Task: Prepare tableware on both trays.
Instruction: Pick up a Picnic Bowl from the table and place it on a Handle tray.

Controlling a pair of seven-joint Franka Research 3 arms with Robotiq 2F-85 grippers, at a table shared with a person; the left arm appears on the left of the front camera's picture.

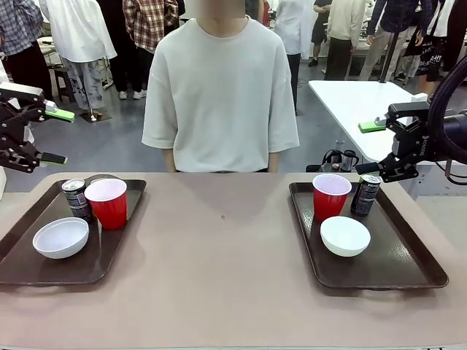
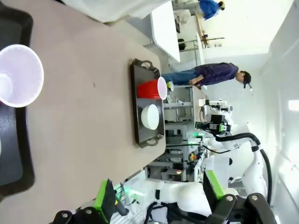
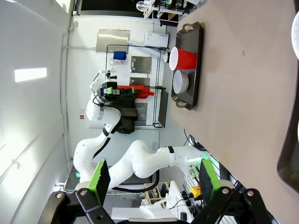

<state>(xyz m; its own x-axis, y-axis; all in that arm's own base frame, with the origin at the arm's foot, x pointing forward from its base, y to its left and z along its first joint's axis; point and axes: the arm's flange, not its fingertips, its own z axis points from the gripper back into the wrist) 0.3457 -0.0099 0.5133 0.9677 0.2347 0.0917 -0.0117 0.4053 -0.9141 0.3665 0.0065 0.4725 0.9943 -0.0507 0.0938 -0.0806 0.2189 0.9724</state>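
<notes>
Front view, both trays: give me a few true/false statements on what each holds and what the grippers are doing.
1. Each tray holds a cup, a bowl and a can. True: left tray, right tray.
2. The right tray's red cup lies tipped over. False: it stands upright.
3. The left gripper grips a can. False: it is open, holding nothing.
4. The right gripper is open above the table. True.
5. The left bowl sits inside the cup. False: beside it.

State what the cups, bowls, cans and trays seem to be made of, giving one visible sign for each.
Left red cup: likely thin plastic, with a white inside and a rolled rim. Right white bowl: plastic or ceramic, smooth; hard to tell which. Right can: metal, with a silver top. Right tray: probably plastic, dark brown, with glossy reflections.
</notes>
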